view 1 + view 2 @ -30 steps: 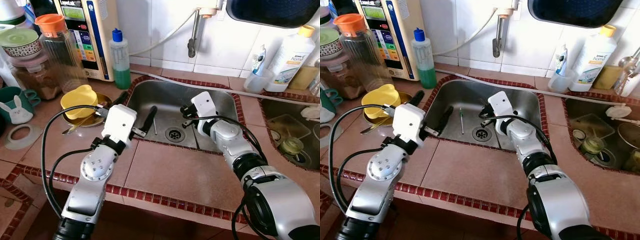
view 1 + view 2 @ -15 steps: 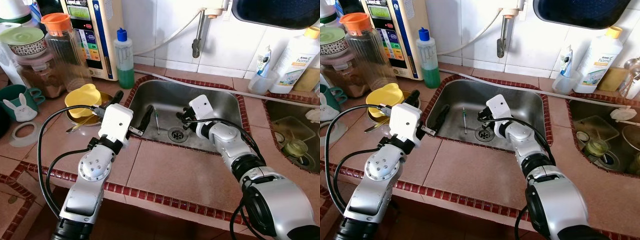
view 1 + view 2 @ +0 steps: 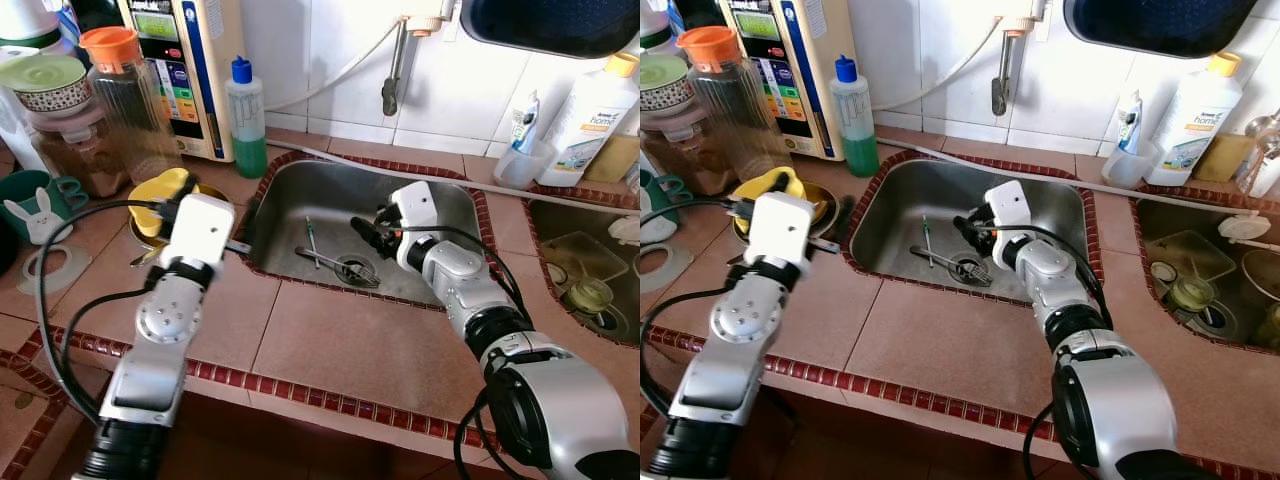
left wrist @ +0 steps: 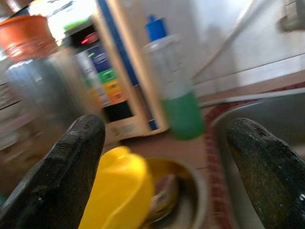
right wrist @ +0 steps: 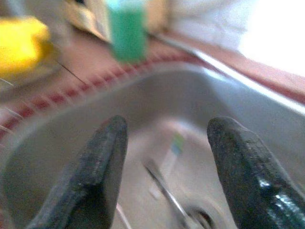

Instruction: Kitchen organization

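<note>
- I see the sink (image 3: pixel 440 205) as brushed steel, dull-shiny.
- My counter (image 3: pixel 350 345) looks like smooth terracotta tile with glazed red edging.
- The soap bottle (image 3: pixel 243 118) reads as clear plastic.
- My left gripper (image 4: pixel 167 157) fingers (image 4: pixel 76 162) look like matt, rough black rubber.
</note>
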`<state>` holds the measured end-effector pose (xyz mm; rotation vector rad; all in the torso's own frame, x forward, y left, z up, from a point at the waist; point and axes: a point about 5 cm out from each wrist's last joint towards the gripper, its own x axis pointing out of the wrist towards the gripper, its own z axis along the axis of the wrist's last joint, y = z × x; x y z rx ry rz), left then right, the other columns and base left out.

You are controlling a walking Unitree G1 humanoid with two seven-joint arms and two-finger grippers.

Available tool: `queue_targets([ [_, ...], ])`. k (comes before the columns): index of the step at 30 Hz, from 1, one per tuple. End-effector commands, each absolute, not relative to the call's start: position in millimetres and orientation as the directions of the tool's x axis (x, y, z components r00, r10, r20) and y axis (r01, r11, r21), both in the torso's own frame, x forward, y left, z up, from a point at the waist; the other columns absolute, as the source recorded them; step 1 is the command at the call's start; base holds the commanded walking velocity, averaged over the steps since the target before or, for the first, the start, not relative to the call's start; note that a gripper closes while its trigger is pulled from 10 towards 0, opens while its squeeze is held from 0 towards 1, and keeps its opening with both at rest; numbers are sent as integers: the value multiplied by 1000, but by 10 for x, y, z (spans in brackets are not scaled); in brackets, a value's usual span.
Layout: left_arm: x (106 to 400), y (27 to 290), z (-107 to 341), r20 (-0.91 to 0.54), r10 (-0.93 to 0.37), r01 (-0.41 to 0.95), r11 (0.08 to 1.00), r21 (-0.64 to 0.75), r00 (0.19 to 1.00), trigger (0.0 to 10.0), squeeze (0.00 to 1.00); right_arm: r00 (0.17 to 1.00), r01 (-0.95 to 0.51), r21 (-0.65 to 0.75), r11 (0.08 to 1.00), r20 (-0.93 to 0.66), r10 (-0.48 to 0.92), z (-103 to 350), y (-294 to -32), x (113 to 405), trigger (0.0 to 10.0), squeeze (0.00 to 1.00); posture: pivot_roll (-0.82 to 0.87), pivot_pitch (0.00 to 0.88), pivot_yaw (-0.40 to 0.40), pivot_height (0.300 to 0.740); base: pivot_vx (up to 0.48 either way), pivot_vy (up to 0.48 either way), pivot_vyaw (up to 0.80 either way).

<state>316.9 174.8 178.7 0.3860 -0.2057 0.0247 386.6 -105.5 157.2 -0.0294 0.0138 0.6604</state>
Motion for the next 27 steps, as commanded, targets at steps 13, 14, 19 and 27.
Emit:
queue_targets([
  [13,3042,2113,1527,49,428,-430,902,39,902,10000,0,622,-780,-26,625,86,779,1693,-906,3460,10000,1000,144,47,9,740,0,0,0],
  [14,3039,2110,1514,40,434,-435,900,27,900,10000,0,614,-785,-33,618,86,784,1705,-902,3447,10000,1000,141,48,9,740,0,0,0],
  [19,3037,2098,1433,-38,470,-471,880,-56,882,10000,0,608,-791,-34,611,79,790,1726,-904,3405,10000,1000,139,47,7,740,0,0,0],
  [27,3089,2075,1368,-107,463,-475,867,-150,880,10000,0,551,-833,-15,554,71,831,1791,-855,3267,10000,1000,133,48,10,740,0,0,0],
])
